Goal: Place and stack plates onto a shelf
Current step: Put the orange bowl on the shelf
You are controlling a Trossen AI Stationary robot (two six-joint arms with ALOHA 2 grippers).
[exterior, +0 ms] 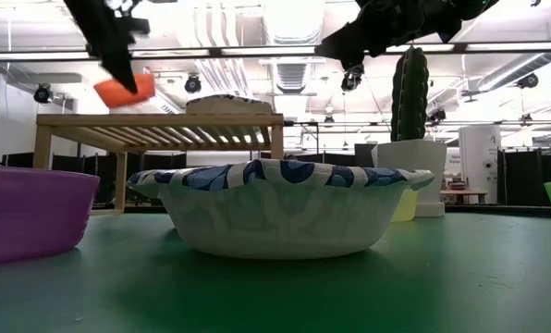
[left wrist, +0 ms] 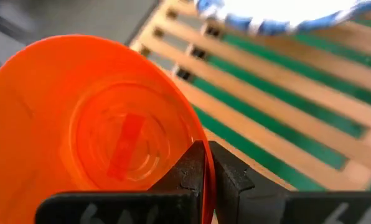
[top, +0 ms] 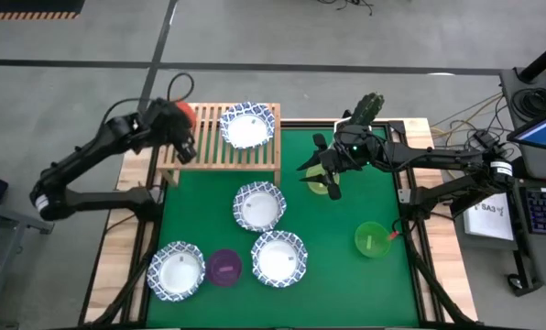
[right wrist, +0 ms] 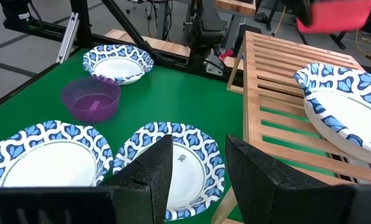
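Observation:
My left gripper (left wrist: 205, 167) is shut on the red dish (left wrist: 86, 124) and holds it above the left end of the wooden shelf (top: 220, 151); in the low view the dish (exterior: 125, 90) hangs clear of the slats. One patterned plate (top: 247, 125) lies on the shelf's right end. Three more patterned plates (top: 259, 205) (top: 278, 258) (top: 177, 269) rest on the green table, with the purple dish (top: 224, 267) and the green dish (top: 372, 239). My right gripper (right wrist: 198, 165) is open, raised over the yellow-green dish (top: 315, 180), touching nothing. My left gripper pinches the red dish's rim (left wrist: 197, 134) between its two fingers, one finger (left wrist: 188, 168) inside the bowl and the other (left wrist: 235, 174) outside. The dish is lifted clear above the shelf's left end and sits tilted in the hold.
A white pot with a cactus (top: 365, 110) stands at the table's far edge, close behind my right arm. Bare slats (top: 200, 151) lie on the shelf left of the plate. Open green surface (top: 365, 197) lies between the right gripper and the green dish.

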